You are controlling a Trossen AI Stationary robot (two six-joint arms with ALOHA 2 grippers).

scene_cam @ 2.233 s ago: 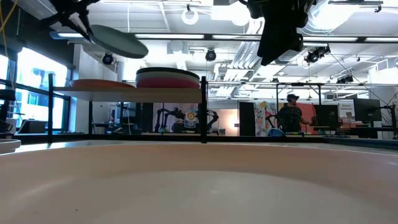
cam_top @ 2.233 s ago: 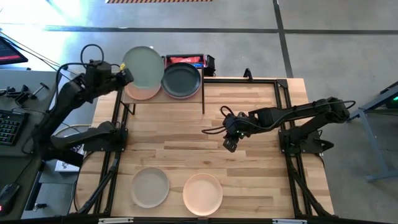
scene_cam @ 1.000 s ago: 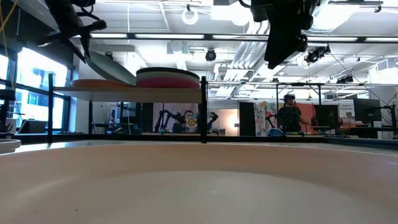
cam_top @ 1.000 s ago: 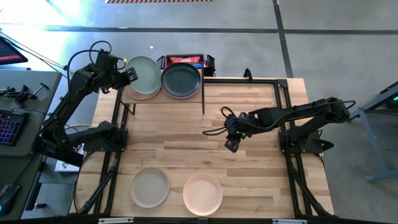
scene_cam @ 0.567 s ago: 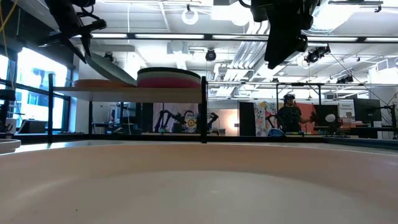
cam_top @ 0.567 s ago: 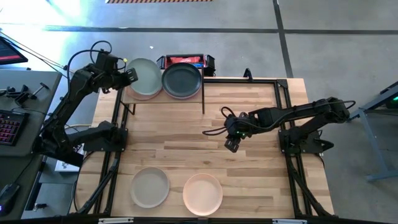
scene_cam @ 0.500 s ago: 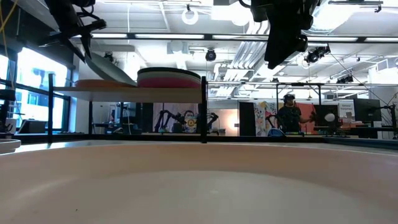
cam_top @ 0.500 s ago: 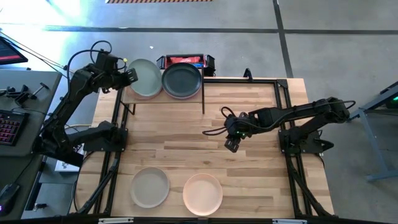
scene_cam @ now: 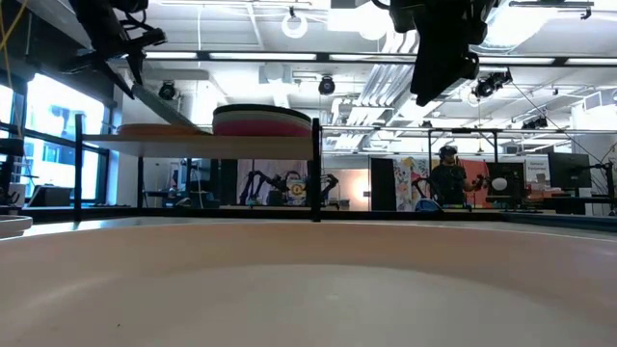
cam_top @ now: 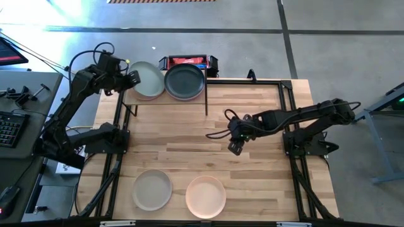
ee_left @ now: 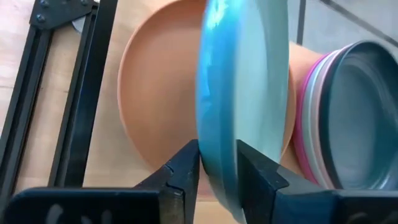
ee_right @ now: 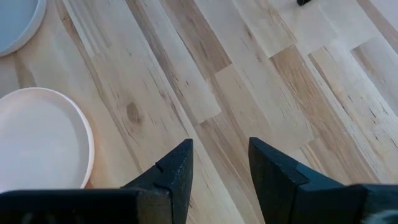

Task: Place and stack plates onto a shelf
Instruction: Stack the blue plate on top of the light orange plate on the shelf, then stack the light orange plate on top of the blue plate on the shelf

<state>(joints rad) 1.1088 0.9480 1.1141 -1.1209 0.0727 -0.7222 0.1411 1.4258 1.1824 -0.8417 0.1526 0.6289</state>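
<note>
**Sage plate tipped onto the left shelf pile, left tool at its rim**

The left tool [ee_left: 217, 171] is at the left end of the shelf [cam_top: 165, 99], its two fingers on either side of the rim of a pale sage plate [cam_top: 146, 79]. The wrist view shows the rim between the fingers; whether they clamp it or have slackened I cannot tell. The low view shows why the plate is held by its edge: it slopes, high at the tool's side and low toward the middle of the shelf, so its far edge lands first on the peach plate [ee_left: 155, 106] beneath and the rest can settle flat once let go. An edge grip also keeps the fingers clear of the pile.

On the right half of the shelf sits a taller stack, dark grey plate [cam_top: 184, 81] on top with pink and pale rims under it. The two piles sit close side by side, so my judgement is that the sage plate should drop without sliding rightward.

The right tool [ee_right: 221, 168] hangs over bare worktop [cam_top: 252, 183] near the middle, fingers spread and empty, waiting. Two plates lie on the worktop's near edge: a beige-grey plate [cam_top: 152, 190] and a peach-white plate [cam_top: 206, 196], apparently next to go up.

The sage plate looks round, shallow and matte, with a low upright rim; its underside reads bluish in the wrist view.
</note>
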